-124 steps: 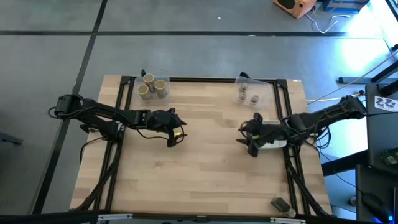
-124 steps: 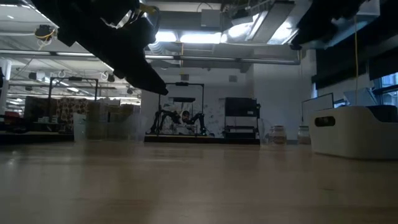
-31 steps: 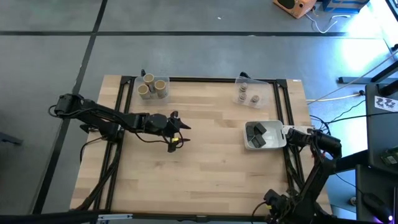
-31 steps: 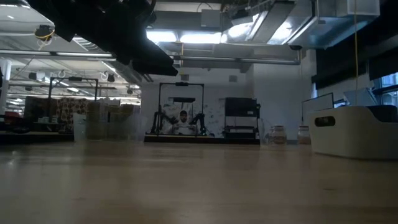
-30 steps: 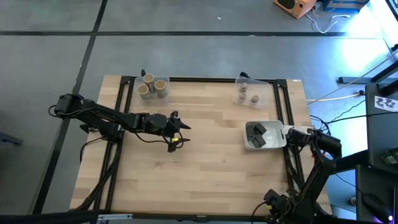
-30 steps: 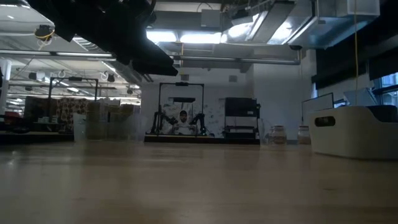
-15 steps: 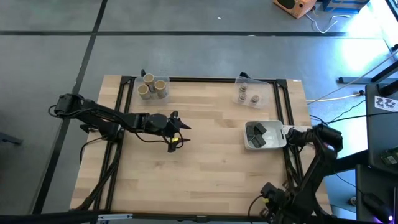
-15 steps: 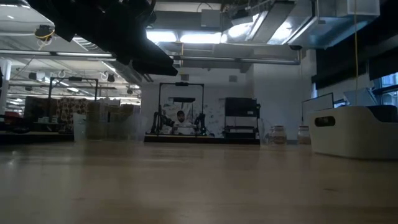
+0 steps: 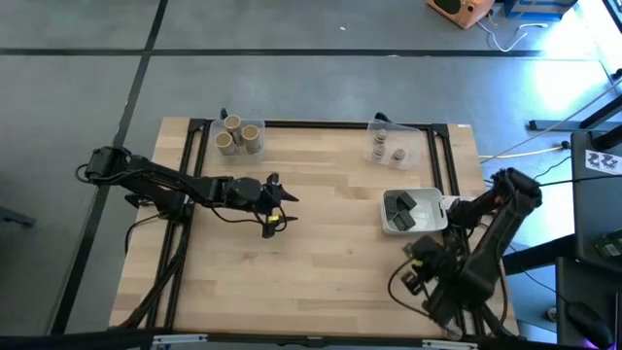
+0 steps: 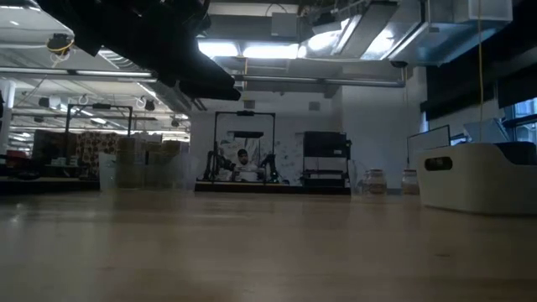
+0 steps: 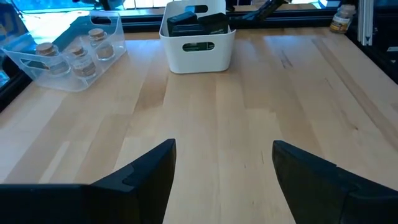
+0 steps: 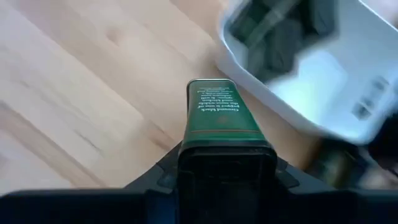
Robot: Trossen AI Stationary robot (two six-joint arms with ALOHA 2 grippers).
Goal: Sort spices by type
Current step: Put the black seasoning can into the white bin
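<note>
A green rectangular spice tin [image 12: 225,134] with small printed text on its face is pinched between the fingers of the right hand [image 12: 224,171], above the surface near the white dish [image 12: 323,93]. In the high view, that dish [image 9: 429,221] sits near the right edge and holds dark grey packs [image 9: 400,204]. The right hand [image 9: 420,267] is seen near the front right, close to the dish. Small cork-stoppered jars [image 9: 384,146] are kept in a clear tray [image 9: 416,136] at the back right. Tan cylinders with pale tops [image 9: 233,134] are grouped in another clear tray [image 9: 257,126] at the back left. The left hand [image 9: 277,209], fingers spread and empty, hovers over the light wooden surface [image 9: 321,253] left of centre.
</note>
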